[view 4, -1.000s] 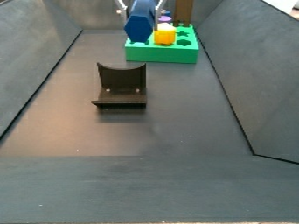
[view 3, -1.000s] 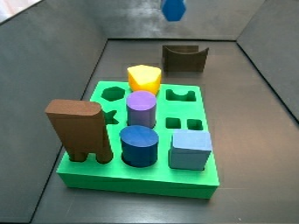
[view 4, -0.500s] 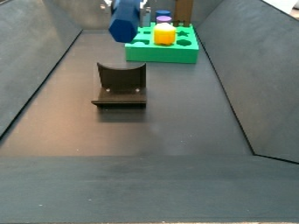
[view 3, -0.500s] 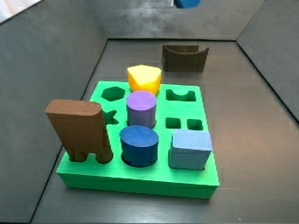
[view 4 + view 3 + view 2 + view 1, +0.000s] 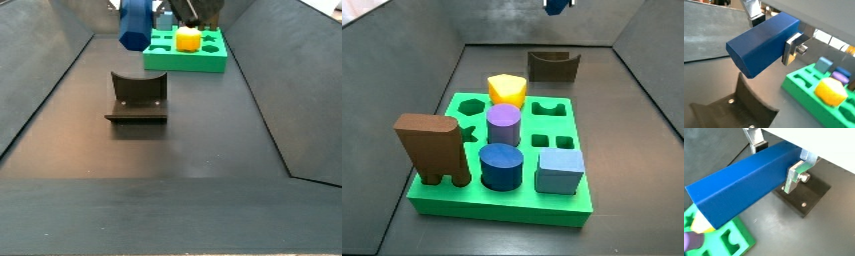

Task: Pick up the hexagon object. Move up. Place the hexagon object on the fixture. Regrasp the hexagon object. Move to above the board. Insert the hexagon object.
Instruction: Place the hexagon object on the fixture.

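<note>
Between claw [image 5: 779,159] fingers (clamped): hexagon object [image 5: 744,183].

I note the gripper [image 5: 777,159] high above the fixture [image 5: 136,98], silver metal fingers [image 5: 796,172] clamped on the matt, smooth blue plastic hexagon object [image 5: 744,182]. Board [image 5: 569,205]: matt green plastic. Fixture: dull dark finish.

Dark grey matte floor [image 5: 160,190], sloped grey metal walls [image 5: 34,90], soft even light.
</note>
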